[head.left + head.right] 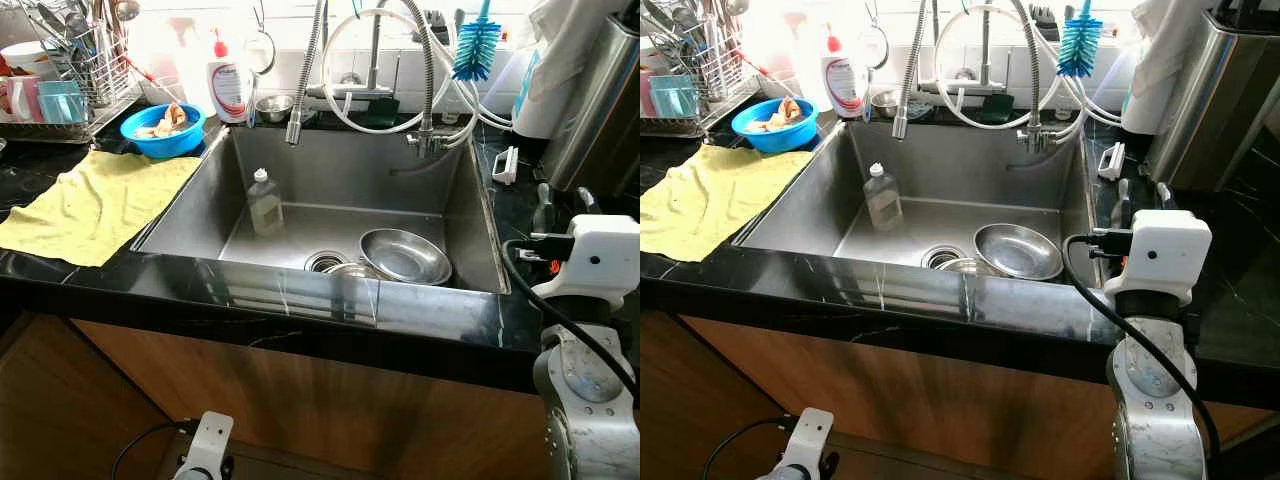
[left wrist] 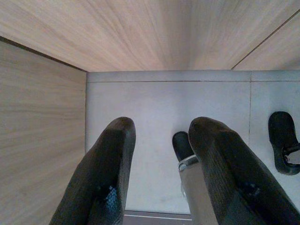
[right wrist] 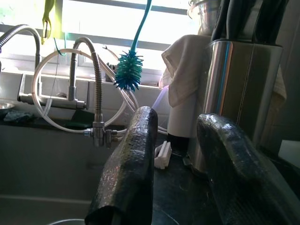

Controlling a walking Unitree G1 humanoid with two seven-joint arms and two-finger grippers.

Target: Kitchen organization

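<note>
My right arm, silver joints and a white wrist block, rises at the front edge of the glossy black marble bench (image 1: 300, 300). My right claw (image 3: 176, 164) hovers released above the bench to the right of the sink, its two long black fingers parted with nothing between them, aimed toward the tall brushed-steel canister (image 3: 239, 93) and the teal bristle brush (image 3: 129, 70) hanging by the window. My left claw (image 2: 161, 159) hangs low before the wooden cabinet front (image 2: 140, 33), fingers spread and empty over the pale grey tiled floor (image 2: 164, 108). In the deep stainless steel sink (image 1: 190, 215) a round shiny metal bowl (image 1: 405, 256) lies beside the drain; a clear plastic bottle (image 1: 264, 203) stands upright on the basin floor. A crumpled yellow cloth (image 1: 95, 205) drapes the left bench, with a blue plastic bowl (image 1: 163, 130) behind it.
</note>
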